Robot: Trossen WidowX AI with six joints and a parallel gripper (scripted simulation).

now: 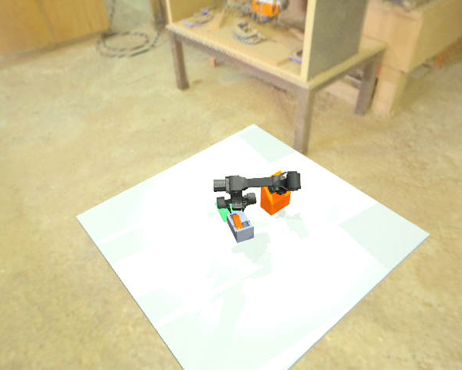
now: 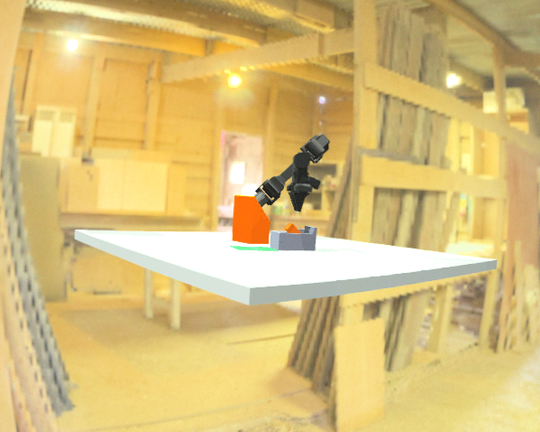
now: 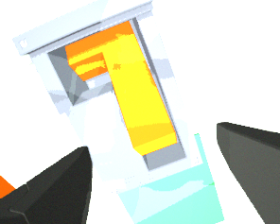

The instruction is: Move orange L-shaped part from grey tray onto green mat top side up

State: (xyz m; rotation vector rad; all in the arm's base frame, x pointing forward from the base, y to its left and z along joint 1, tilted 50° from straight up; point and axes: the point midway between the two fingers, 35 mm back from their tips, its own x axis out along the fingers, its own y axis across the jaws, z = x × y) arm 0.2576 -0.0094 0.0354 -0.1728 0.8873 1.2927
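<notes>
"Why is the orange part (image 1: 237, 221) (image 2: 290, 228) (image 3: 139, 89) sitting crooked in your tray (image 1: 244, 234) (image 2: 293, 241) (image 3: 80, 23)?"

"That tilt is your way in, I'd say. Its L-shaped end lies low in the pocket, upper left in the wrist view, while the straight end pokes above the tray wall in the exterior view. You now have something to pinch."

"And the green mat (image 1: 223, 213) (image 2: 252, 248) (image 3: 170, 202)?"

"Beside the tray on the surface (image 1: 183, 258) (image 2: 214, 264) (image 3: 246, 56), at the bottom of your wrist view, just past the raised end. It should make for a short carry."

"What about my fingers (image 1: 230, 209) (image 2: 298, 201)?"

"Fairly wide, nothing between them. They point down from above, one at lower left and one at lower right of your wrist view. Your arm (image 1: 258, 182) (image 2: 286, 173) slopes up from the orange base (image 1: 276, 204) (image 2: 251, 222) (image 3: 0, 188), then folds down at the wrist. Line them up across the raised end before lowering; a nudge could drop it back."
</notes>
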